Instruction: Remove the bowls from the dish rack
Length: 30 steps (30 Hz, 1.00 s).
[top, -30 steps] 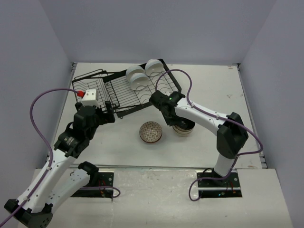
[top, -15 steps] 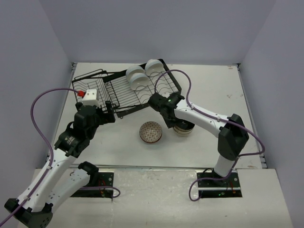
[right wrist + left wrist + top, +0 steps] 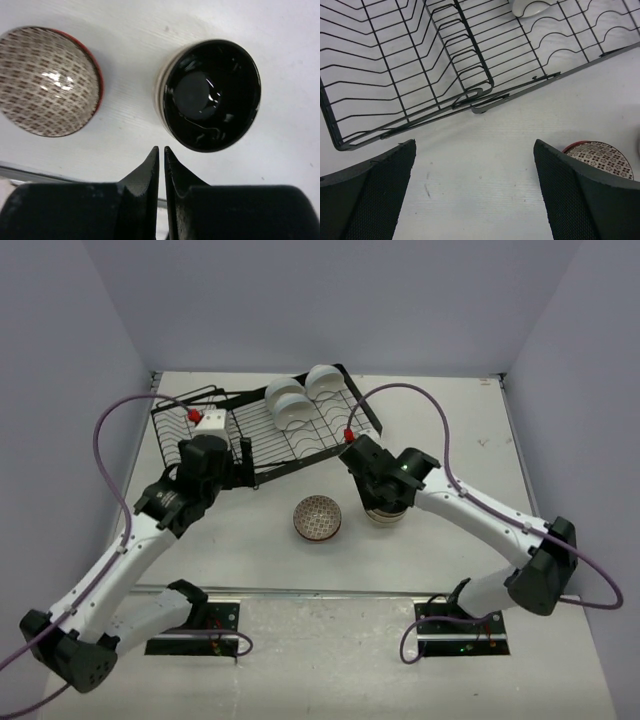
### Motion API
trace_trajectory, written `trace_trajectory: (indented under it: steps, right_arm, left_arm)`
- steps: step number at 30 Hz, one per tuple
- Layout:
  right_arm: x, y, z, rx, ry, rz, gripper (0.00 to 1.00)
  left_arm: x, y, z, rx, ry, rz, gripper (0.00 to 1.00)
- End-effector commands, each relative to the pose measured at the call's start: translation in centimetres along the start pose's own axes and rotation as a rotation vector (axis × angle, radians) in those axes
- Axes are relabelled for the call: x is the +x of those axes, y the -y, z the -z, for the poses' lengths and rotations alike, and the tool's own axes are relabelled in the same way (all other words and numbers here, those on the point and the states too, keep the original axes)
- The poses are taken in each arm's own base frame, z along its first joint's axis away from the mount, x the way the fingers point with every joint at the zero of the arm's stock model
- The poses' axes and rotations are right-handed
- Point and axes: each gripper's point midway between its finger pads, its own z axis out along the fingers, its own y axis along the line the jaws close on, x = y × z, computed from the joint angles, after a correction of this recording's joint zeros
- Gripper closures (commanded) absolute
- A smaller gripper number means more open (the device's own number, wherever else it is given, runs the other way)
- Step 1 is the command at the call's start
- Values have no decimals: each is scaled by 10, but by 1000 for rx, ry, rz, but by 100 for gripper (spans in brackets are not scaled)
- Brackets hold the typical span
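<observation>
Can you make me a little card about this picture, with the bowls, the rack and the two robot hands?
Rack: black wire dish rack, at the far side of the table
In the rack: three white bowls, near its far edge
On the table: patterned bowl with a red rim, and stack of bowls with a dark-inside one on top, side by side, not touching
Left arm: left gripper open, empty, by the rack's near edge
Right arm: right gripper shut, empty, above the table bowls
</observation>
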Motion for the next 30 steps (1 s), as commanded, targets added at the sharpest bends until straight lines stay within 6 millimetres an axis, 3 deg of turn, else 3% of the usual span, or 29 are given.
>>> trace_trajectory:
  steps: [1,2,3,4,5,6,10,11,14,17,19,22,26,30]
  right_arm:
    - [-30,-5,23,-147,189,-89,91]
    - [-37,4,37,-186,244,-141,90]
    - [-45,8,43,-208,296,-176,86]
    - [-42,14,43,-214,310,-201,83]
    - [-46,25,46,-213,335,-242,82]
    - [-51,30,62,-245,397,-272,81]
    - [-48,48,85,-263,498,-331,64]
    - [-47,50,88,-263,513,-338,62]
    - [-39,52,93,-284,527,-342,58]
    - [-31,51,90,-295,521,-333,56]
    - [-26,50,86,-292,511,-323,54]
    - [-23,49,81,-291,500,-304,54]
    - [-22,46,79,-301,492,-286,54]
    - [-21,47,76,-290,491,-277,54]
  left_arm:
    - [-15,41,6,-12,-41,-58,0]
    - [-15,51,5,-41,-58,-110,0]
    - [-20,72,0,-89,-84,-211,0]
    - [-25,79,-5,-117,-92,-271,0]
    - [-50,91,-5,-131,-56,-284,0]
    - [-45,93,-30,-232,-83,-382,0]
    - [-80,97,-77,-477,-17,-714,0]
    - [-74,102,-99,-506,-30,-780,0]
    - [-89,113,-152,-413,-35,-773,0]
    - [-91,104,-191,-354,-73,-747,0]
    - [-104,111,-203,-335,-28,-777,0]
    - [-107,106,-223,-352,-16,-805,0]
    - [-91,98,-257,-312,-57,-818,0]
    - [-80,107,-270,-268,-64,-821,4]
